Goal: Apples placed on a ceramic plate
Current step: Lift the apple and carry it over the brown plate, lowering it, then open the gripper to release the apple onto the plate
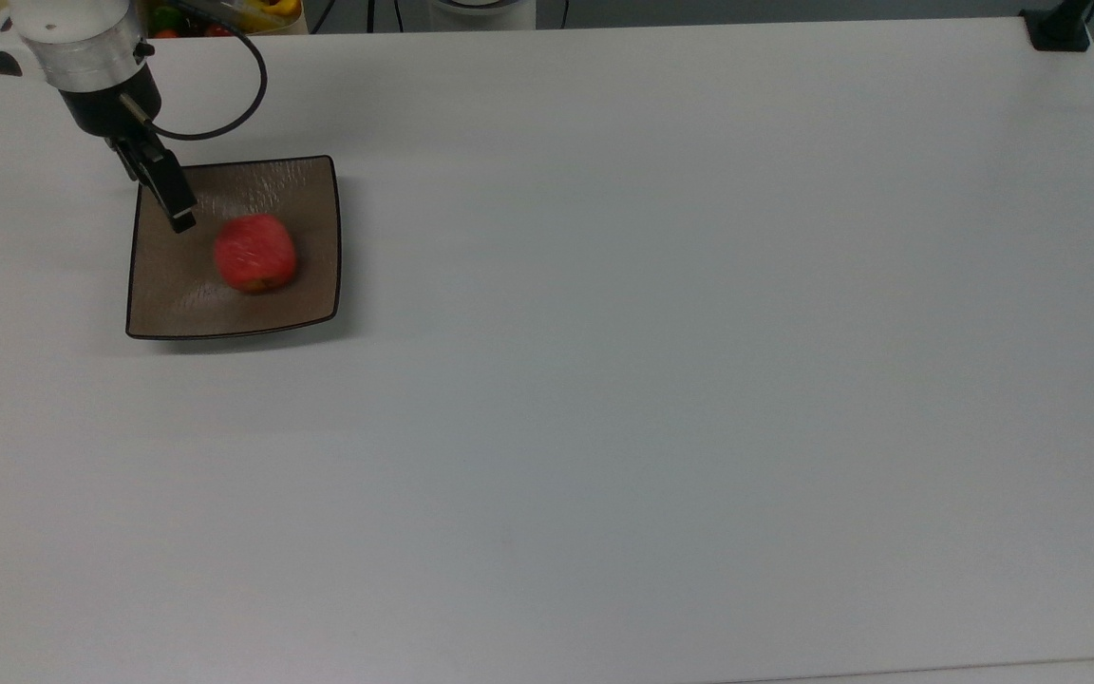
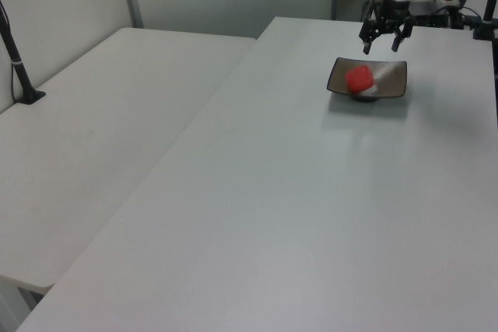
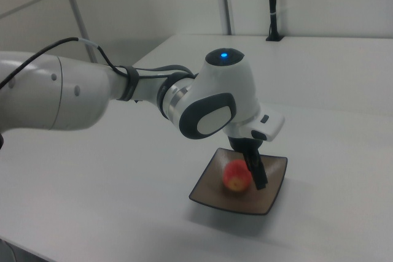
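The small red apple (image 1: 255,253) lies loose inside the square brown ceramic plate (image 1: 177,306), near its middle. In the left view the apple (image 2: 359,79) sits toward the plate's (image 2: 394,80) left side. My gripper (image 1: 180,221) hangs above the plate's far-left corner in the top view, clear of the apple. The left view shows my gripper (image 2: 381,47) open, its two dark fingers spread with nothing between them. In the right view the apple (image 3: 236,176) rests on the plate (image 3: 271,198) just left of my gripper (image 3: 258,178).
A box of colourful items (image 1: 224,13) stands behind the table's far-left edge in the top view. A black clamp (image 1: 1060,28) sits on the far-right corner. In the left view a second white table (image 2: 93,122) adjoins, with a black post (image 2: 19,68).
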Robot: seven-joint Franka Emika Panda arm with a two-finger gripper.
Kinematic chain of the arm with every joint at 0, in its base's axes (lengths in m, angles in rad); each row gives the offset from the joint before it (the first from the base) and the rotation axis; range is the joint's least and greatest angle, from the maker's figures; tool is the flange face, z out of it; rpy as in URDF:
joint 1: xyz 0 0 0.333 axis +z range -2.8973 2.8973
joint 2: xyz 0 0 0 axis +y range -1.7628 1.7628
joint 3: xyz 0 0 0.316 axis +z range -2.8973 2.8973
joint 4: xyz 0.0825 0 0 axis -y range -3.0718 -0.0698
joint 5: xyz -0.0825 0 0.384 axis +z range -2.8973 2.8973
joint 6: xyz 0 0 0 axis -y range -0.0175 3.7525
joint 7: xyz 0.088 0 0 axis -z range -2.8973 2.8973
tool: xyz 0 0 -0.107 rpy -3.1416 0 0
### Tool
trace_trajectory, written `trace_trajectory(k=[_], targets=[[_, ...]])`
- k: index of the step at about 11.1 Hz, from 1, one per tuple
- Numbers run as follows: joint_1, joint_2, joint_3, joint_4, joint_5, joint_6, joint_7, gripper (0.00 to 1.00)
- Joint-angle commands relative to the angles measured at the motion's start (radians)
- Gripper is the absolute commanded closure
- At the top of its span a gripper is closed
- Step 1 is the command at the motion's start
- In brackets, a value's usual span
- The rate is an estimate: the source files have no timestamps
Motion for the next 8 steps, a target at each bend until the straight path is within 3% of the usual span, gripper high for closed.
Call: trace_trajectory(k=[1,3,5,8], targets=[[0.033,-0.080,-0.002,0.013,-0.017,-0.134,0.008,0.00],[0.070,-0.160,-0.002,0.015,-0.019,-0.263,-0.068,0.00],[0.142,-0.215,-0.002,0.015,-0.025,-0.379,-0.248,0.00],[0.277,-0.281,-0.002,0.008,-0.059,-0.407,-0.319,0.00]])
